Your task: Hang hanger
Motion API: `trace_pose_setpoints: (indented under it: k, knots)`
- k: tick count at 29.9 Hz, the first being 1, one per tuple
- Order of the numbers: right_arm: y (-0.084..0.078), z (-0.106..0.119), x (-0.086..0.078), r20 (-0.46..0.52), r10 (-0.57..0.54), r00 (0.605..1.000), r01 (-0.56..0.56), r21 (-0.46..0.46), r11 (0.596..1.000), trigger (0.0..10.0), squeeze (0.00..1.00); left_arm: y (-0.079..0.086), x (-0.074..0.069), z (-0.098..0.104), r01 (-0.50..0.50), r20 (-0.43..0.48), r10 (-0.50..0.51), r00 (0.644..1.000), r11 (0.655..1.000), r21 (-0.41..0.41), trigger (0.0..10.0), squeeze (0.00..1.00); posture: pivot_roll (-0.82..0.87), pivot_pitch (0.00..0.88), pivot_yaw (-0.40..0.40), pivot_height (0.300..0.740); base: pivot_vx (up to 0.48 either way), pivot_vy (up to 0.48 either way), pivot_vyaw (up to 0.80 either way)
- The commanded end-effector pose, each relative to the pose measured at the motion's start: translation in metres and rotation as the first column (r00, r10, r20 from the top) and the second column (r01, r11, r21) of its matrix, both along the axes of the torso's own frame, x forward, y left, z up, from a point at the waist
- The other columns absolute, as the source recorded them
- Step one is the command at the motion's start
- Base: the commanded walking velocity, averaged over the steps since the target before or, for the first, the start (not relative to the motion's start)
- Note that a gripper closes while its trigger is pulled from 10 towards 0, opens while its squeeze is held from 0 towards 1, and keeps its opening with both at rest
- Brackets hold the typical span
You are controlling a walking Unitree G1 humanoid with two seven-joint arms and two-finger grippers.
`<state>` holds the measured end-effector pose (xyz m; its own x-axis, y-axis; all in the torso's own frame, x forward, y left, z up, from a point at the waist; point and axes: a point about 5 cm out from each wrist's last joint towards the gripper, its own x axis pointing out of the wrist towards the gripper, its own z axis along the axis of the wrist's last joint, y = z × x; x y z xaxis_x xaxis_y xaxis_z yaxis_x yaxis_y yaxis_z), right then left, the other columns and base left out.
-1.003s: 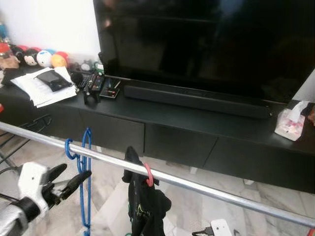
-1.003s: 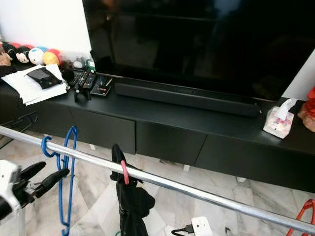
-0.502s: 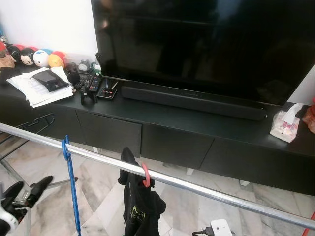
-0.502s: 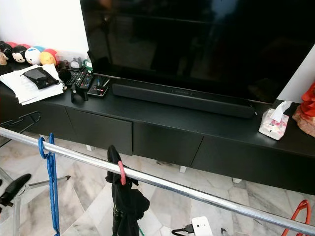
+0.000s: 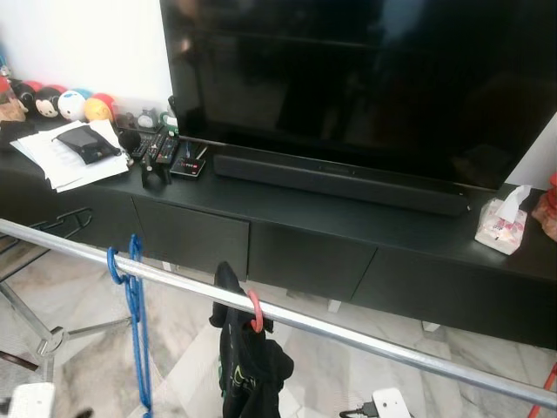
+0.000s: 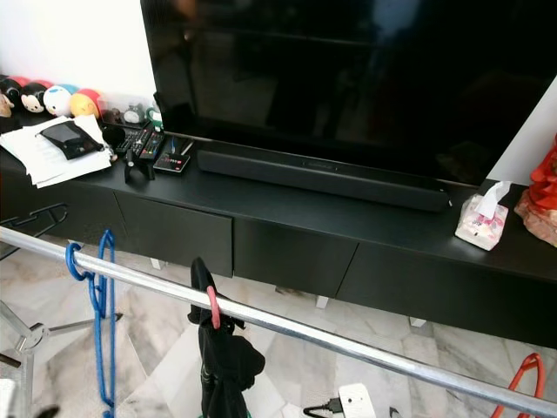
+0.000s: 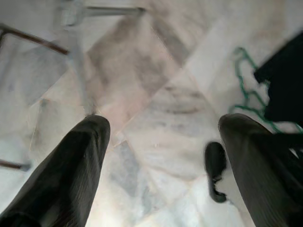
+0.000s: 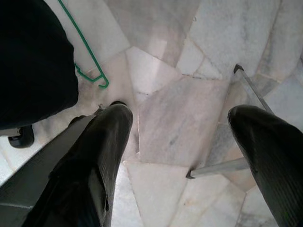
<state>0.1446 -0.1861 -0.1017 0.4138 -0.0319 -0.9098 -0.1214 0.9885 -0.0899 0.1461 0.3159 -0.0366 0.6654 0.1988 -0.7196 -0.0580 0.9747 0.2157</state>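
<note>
On the metal rail [image 5: 348, 333], the blue hanger [image 5: 132, 296] hangs by its hook beside a black garment [image 5: 248, 370]. Both grippers' fingers [image 7: 66, 175] [image 8: 94, 161] are spread wide over the floor, holding nothing. A bumped rail could shake it loose.

Polished, shiny metal on the clothes rail [image 5: 348, 335], catching light along its length. Thin blue hanger [image 5: 135, 300], smooth and plastic-looking, hooked over that rail; pink hook [image 5: 255, 311] equally smooth, with limp black cloth [image 5: 248, 374] beneath. Glossy, reflective black on the television screen [image 5: 365, 78]; matt black on the soundbar [image 5: 339, 178] and TV cabinet [image 5: 313, 252]. Polished, veined marble on the floor [image 8: 175, 118]. White paper [image 5: 65, 157] stacked at one end. Dull ribbed black on the left pincer [image 7: 158, 165] fingers [image 7: 71, 175].
</note>
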Motion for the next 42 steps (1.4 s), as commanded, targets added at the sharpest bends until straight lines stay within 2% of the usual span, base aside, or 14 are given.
trace_pose_setpoints:
  k: [1,3,4,5,7,9,14,18,22,29,42]
  knots:
    - [-0.003,0.001,0.001,0.005,-0.018,1.0,0.018,-0.004,1.0,10.0,0.0,-0.022,0.007,-0.014,0.087,-0.04,-0.086,0.995,0.996,0.01,10.0,0.0,0.04,0.0,-0.08,0.74,0.0,0.0,0.0]
    - [-0.003,0.0,0.001,0.006,-0.025,1.0,0.025,-0.002,1.0,10.0,0.0,-0.039,0.013,-0.024,0.063,-0.058,-0.065,0.996,0.998,-0.028,10.0,0.0,0.03,0.0,-0.078,0.74,0.0,0.0,0.0]
    - [-0.003,0.0,0.001,0.006,-0.025,1.0,0.025,-0.002,1.0,10.0,0.0,-0.039,0.013,-0.024,0.063,-0.058,-0.065,0.996,0.998,-0.028,10.0,0.0,0.03,0.0,-0.078,0.74,0.0,0.0,0.0]
    - [-0.002,0.0,0.0,0.007,-0.031,0.999,0.031,0.001,1.0,10.0,0.0,-0.049,0.015,-0.029,0.081,-0.08,-0.083,0.993,0.996,-0.025,10.0,0.0,0.02,0.0,-0.072,0.74,0.0,0.0,0.0]
    - [-0.002,0.0,0.0,0.007,-0.04,0.999,0.04,0.003,0.999,10.0,0.0,-0.055,0.017,-0.032,0.086,-0.088,-0.087,0.992,0.996,-0.023,10.0,0.0,0.01,0.0,-0.065,0.74,0.0,0.0,0.0]
    - [-0.001,0.0,-0.001,0.007,-0.044,0.999,0.044,0.004,0.999,10.0,0.0,-0.068,0.015,-0.04,0.1,-0.132,-0.102,0.986,0.995,-0.017,10.0,0.0,0.0,0.0,-0.061,0.74,0.0,0.0,0.0]
    - [0.0,0.0,-0.001,0.012,-0.063,0.998,0.063,0.011,0.998,10.0,0.0,-0.076,0.012,-0.046,0.075,-0.159,-0.075,0.984,0.997,-0.005,10.0,0.0,-0.01,0.0,-0.053,0.74,0.0,0.0,0.0]
    - [0.001,-0.001,-0.002,0.01,-0.055,0.998,0.055,0.011,0.998,10.0,0.0,-0.079,0.013,-0.047,0.078,-0.167,-0.077,0.983,0.997,-0.002,10.0,0.0,-0.01,0.0,-0.048,0.74,0.0,0.0,0.0]
    - [0.002,-0.001,-0.002,0.011,-0.054,0.998,0.054,0.013,0.998,10.0,0.0,-0.077,0.016,-0.045,0.01,-0.141,-0.01,0.99,1.0,-0.003,10.0,0.0,-0.01,0.0,-0.048,0.74,0.0,0.0,0.0]
    - [0.003,-0.001,-0.003,0.009,-0.053,0.999,0.053,0.015,0.998,10.0,0.0,-0.075,0.021,-0.044,0.005,-0.136,-0.004,0.991,1.0,0.004,10.0,0.0,-0.01,0.0,-0.049,0.74,0.0,0.0,0.0]
    - [0.001,-0.002,-0.005,0.007,-0.048,0.999,0.048,0.009,0.999,10.0,0.0,-0.083,0.011,-0.05,0.0,-0.163,-0.003,0.987,1.0,-0.02,10.0,0.0,-0.01,0.0,-0.056,0.74,-0.112,0.0,0.0]
